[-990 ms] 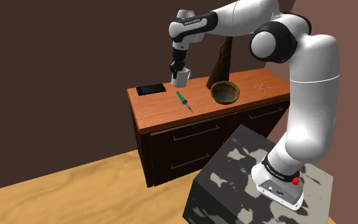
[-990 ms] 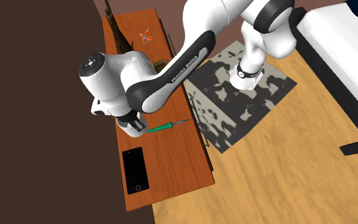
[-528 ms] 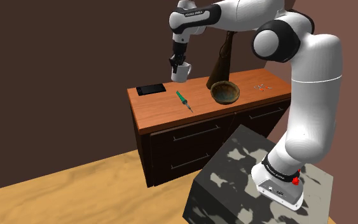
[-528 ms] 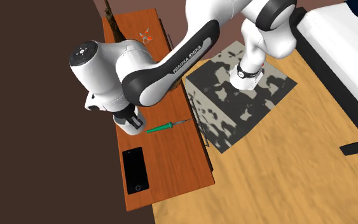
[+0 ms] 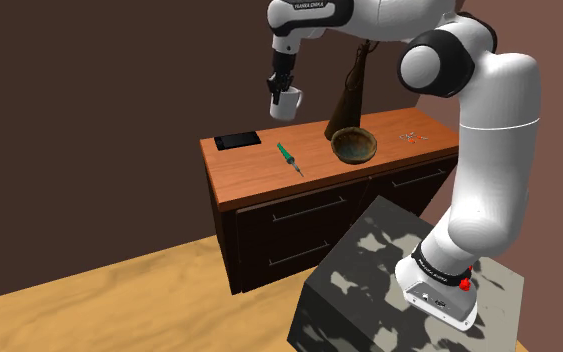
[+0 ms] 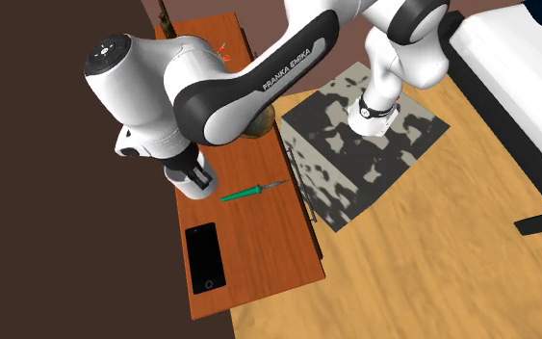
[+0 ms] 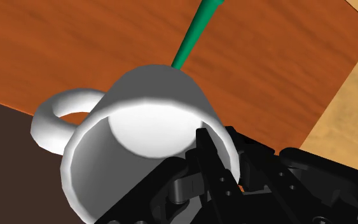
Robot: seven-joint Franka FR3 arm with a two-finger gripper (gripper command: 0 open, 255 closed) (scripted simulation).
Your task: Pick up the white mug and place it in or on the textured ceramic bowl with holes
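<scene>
One second of lifting and the white mug (image 5: 284,103) has gone from just above the surface (image 5: 259,178) to well up in the air, so I'd call the pickup done. The pincer (image 5: 279,90) is clamped on the mug's wall, one finger inside and one outside, with the handle sticking out sideways in the wrist view.

What's left, I reckon, is carrying it toward the shoulder view's right to the brown bowl (image 5: 354,146), which sits well apart from the mug and lower.

The green-handled tool (image 5: 289,158) lies flat on the wood between the two, and at this height it shouldn't matter. The tall dark figure (image 5: 350,95) just behind the bowl is the one I'd watch on the way down. A black phone (image 5: 237,140) lies on the left and some small orange bits (image 5: 410,136) on the far right, both out of the way.
</scene>
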